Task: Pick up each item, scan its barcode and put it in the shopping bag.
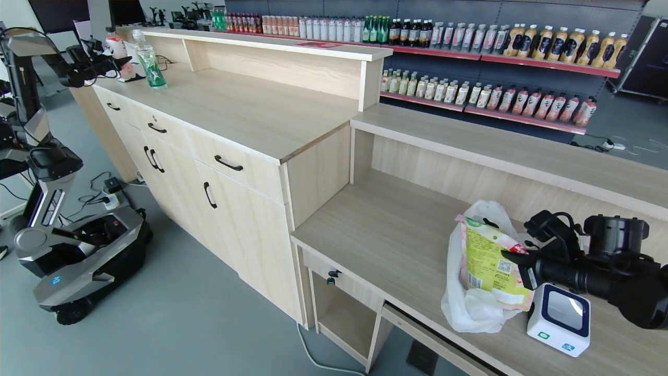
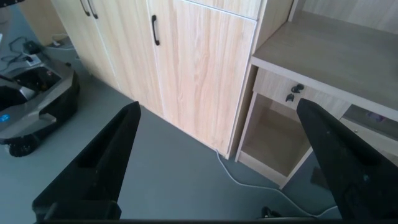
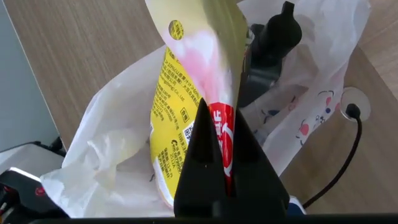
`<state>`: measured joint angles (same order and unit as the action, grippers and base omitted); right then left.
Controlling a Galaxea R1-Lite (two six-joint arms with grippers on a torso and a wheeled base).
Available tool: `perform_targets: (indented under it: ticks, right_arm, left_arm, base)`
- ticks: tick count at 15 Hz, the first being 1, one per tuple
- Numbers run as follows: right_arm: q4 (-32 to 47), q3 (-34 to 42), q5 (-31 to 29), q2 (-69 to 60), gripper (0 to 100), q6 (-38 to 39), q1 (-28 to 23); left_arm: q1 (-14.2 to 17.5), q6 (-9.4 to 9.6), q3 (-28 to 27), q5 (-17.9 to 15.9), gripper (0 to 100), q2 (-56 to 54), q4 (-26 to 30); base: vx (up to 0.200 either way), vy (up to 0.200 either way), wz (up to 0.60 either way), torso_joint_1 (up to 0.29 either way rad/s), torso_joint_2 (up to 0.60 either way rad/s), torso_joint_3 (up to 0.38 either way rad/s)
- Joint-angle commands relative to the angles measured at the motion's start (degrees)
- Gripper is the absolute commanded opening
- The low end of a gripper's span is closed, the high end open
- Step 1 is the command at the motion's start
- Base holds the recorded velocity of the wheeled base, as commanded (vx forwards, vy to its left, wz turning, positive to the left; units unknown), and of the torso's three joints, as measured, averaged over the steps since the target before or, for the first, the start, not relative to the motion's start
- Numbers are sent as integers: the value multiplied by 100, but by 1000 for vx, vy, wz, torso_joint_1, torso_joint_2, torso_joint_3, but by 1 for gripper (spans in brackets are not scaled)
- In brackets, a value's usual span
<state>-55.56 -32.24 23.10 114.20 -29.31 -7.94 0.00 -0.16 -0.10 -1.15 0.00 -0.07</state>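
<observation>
A yellow-green snack pouch [image 1: 488, 261] hangs upright on the low desk [image 1: 386, 235], its lower end inside the mouth of the white plastic shopping bag [image 1: 469, 310]. My right gripper [image 1: 514, 259] is shut on the pouch's edge from the right. In the right wrist view the fingers [image 3: 214, 155] pinch the pouch [image 3: 186, 87] over the open bag [image 3: 106, 149]. A white and blue barcode scanner [image 1: 559, 318] stands just right of the bag. My left gripper [image 2: 214, 162] is open with nothing in it, above the grey floor before the cabinet doors [image 2: 205, 68].
A green bottle [image 1: 150, 60] stands on the higher counter [image 1: 235, 104] at far left. Another robot [image 1: 62, 230] stands on the floor at left. Drink shelves [image 1: 469, 47] line the back wall. The desk's left half is bare wood.
</observation>
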Motion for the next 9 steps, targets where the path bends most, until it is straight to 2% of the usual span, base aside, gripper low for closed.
perform_targets:
  ticks: [1,9]
  right_arm:
    - [-86,-36,1,137,0,21,-24]
    - [-912,-625,1,1175,0,408,468]
  left_arm:
    - [0,-2,1,0,100,9,-1]
    - [0,-2,1,0,100,9,-1]
  base:
    - [0,0,0,0,0,0]
    - [0,0,0,0,0,0]
